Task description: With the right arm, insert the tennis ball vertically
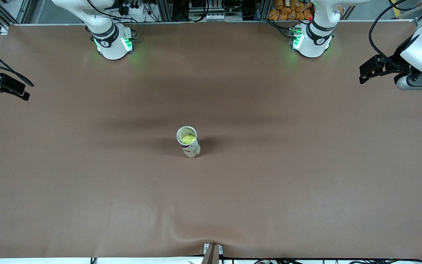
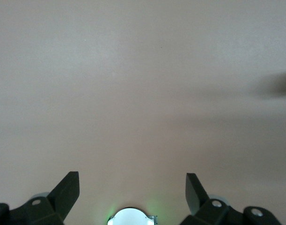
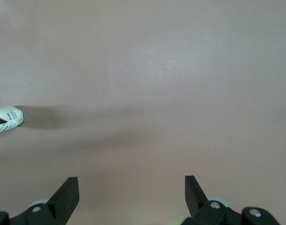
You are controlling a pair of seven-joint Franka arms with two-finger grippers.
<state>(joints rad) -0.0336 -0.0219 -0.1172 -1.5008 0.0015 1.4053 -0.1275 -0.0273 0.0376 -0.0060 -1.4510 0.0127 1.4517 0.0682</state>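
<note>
Nearest the front camera, at the middle of the brown table (image 1: 86,190), we see a clear tube can (image 1: 189,142) standing upright with the tennis ball (image 1: 188,139) inside it. Farther off, we see the right gripper (image 3: 131,197) over the right arm's end and the left gripper (image 2: 132,194) over the left arm's end, both spread wide and holding nothing.

White arms (image 1: 308,36) with black joint bands and green-lit bases. Black hands (image 2: 132,192), black cables. Silver screws on the fingers (image 3: 63,199).

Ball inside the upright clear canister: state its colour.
Yellow-green tennis ball, seen best in the front view through the canister's open top.
</note>
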